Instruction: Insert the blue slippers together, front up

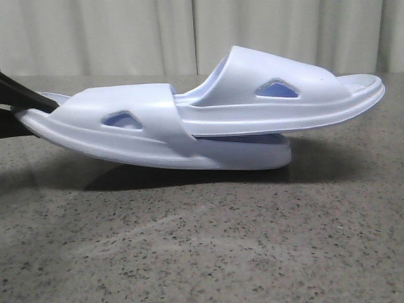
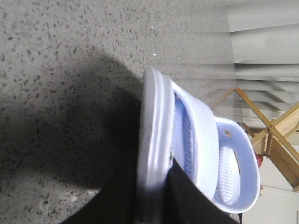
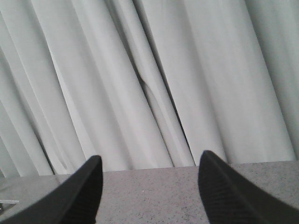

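- We see a grey speckled stone-look counter (image 1: 208, 246) filling the front view, with pale pleated curtains (image 1: 189, 35) hanging behind it at twelve o'clock.
- In the left wrist view a wooden frame (image 2: 275, 135) stands past the counter's edge, beside the curtains.
- The blue slippers (image 1: 208, 120) sit nested at the centre of the front view: the upper slipper (image 1: 284, 95) is pushed under the strap of the lower slipper (image 1: 126, 126) and juts out toward three o'clock.
- The lower slipper's sole touches the counter near its right end; its nine o'clock end is lifted, throwing a shadow beneath.
- The left claw (image 2: 152, 196) is clenched on the lower slipper's end, black fingers (image 1: 25, 101) on either side of the sole.
- The right claw (image 3: 149, 196) is released, grasping nothing, its fingers spread before the curtains.
- We can read no brand, label or writing anywhere.
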`<state>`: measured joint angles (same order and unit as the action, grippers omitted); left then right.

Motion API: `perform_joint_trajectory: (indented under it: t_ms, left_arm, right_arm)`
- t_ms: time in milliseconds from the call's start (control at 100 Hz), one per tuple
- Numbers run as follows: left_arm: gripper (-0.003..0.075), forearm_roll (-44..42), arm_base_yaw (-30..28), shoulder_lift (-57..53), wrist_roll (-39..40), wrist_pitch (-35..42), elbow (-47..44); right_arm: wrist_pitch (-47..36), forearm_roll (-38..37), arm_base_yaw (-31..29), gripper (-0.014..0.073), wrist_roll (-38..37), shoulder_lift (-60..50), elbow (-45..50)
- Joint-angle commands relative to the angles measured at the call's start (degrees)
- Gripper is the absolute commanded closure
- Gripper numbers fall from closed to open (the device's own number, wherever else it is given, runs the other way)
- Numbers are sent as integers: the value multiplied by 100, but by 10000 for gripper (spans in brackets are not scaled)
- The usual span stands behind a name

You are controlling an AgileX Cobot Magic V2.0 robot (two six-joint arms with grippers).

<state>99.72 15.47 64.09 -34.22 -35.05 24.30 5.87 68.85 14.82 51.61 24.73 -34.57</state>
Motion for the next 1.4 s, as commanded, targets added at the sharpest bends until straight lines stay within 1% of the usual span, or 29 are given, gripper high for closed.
perform_joint_trajectory:
  t_ms: [0,60,130,200,370,440,490,740,900,970,1090,1190,1290,1390]
  left_arm:
    - [700,273,39,-68,-57,-86,192]
    - [682,264,39,-68,-137,-50,192]
    - [628,277,39,-68,-209,-1,192]
    - [548,277,39,-68,-221,52,192]
    - [323,277,39,-68,-345,266,192]
    - [260,266,39,-68,-459,466,192]
    - [235,266,39,-68,-562,610,192]
    - [228,240,28,-80,-1138,1314,192]
    - [228,274,28,-256,-1846,1976,192]
    - [228,274,28,-444,-2254,2325,204]
    - [229,274,28,-969,-2997,2762,204]
    - [229,252,28,-1596,-3556,2964,204]
    - [229,155,28,-2268,-3948,3090,204]
    - [233,-196,28,-2914,-4080,3151,204]
  right_arm:
    - [-67,-23,-9,210,116,23,-153]
    - [-64,-23,-9,210,116,23,-153]
    - [-59,-23,-9,211,116,23,-153]
    - [-59,-23,-9,211,116,23,-153]
    - [-59,-23,-9,210,116,23,-153]
    - [-59,-32,-9,211,116,23,-153]
    - [-59,-46,-9,211,116,23,-153]
    - [-59,-58,-9,210,116,23,-153]
    - [-94,-92,-9,211,116,23,-153]
    - [-158,-311,-9,210,116,23,-153]
    - [-388,-745,-9,210,116,23,-132]
    - [-692,-1011,-20,210,116,23,-32]
    - [-940,-1283,-20,210,127,23,134]
    - [-1111,-1515,-20,210,277,23,327]
